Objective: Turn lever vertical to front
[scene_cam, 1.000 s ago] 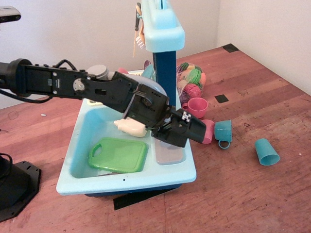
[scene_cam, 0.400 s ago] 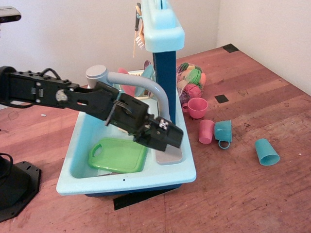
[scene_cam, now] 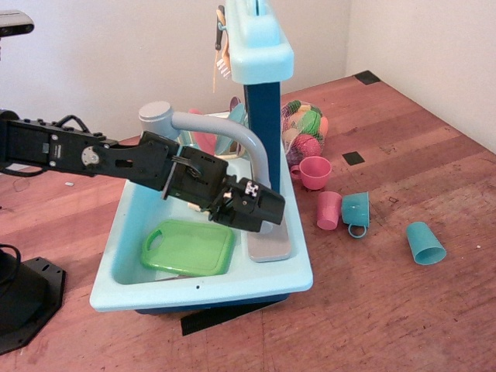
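The toy faucet's long curved grey spout (scene_cam: 225, 129) arches from its round head at the upper left down to its base at the right side of the light-blue sink (scene_cam: 124, 232). My black gripper (scene_cam: 260, 211) reaches in from the left and sits right in front of that base. The lever is mostly hidden behind the gripper. Only a small grey bit (scene_cam: 269, 227) shows at the gripper's lower right end, and I cannot tell whether it is the lever or the base. The fingers are not visible apart, so I cannot tell whether they are open or shut.
A green cutting board (scene_cam: 188, 246) lies in the sink basin, a grey tray (scene_cam: 270, 248) on its right ledge. A blue post (scene_cam: 263, 116) with a shelf stands behind. Pink cups (scene_cam: 314, 170) (scene_cam: 328, 209), teal cups (scene_cam: 356, 212) (scene_cam: 425, 242) and a net bag of toys (scene_cam: 304, 125) lie to the right.
My gripper has pulled back to the left, from beyond the sink's right rim to in front of the faucet base. The spout has become mostly visible.
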{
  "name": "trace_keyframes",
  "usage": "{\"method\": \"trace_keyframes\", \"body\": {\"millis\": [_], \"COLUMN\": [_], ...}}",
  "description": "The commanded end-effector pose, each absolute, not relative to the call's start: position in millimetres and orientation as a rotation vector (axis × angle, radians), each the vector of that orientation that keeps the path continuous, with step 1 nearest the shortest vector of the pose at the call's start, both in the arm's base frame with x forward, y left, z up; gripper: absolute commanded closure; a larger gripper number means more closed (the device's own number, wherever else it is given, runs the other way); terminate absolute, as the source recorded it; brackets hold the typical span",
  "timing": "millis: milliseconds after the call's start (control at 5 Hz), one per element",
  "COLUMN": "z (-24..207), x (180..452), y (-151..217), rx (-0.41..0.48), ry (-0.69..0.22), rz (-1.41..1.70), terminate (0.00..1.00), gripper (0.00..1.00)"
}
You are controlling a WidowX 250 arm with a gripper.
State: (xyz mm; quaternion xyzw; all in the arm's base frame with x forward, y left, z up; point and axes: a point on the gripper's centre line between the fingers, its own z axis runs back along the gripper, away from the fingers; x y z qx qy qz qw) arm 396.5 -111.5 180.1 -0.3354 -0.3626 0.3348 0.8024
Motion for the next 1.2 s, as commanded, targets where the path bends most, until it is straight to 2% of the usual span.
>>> {"method": "trace_keyframes", "body": {"millis": [0,400,800,1000], "z": [175.0,175.8,174.3,181.8], "x": [402.6,369.0,306.0,273.3], "y": [-74.6,-74.3,-72.6,-72.3], "rx": [-0.695,-0.684,-0.674,-0.661], "ry": [-0.813,-0.768,-0.715,-0.697], "rz": [0.784,0.79,0.802,0.803], "terminate": [0.0,0.0,0.0,0.0], "gripper": [0.0,0.0,0.0,0.0]}}
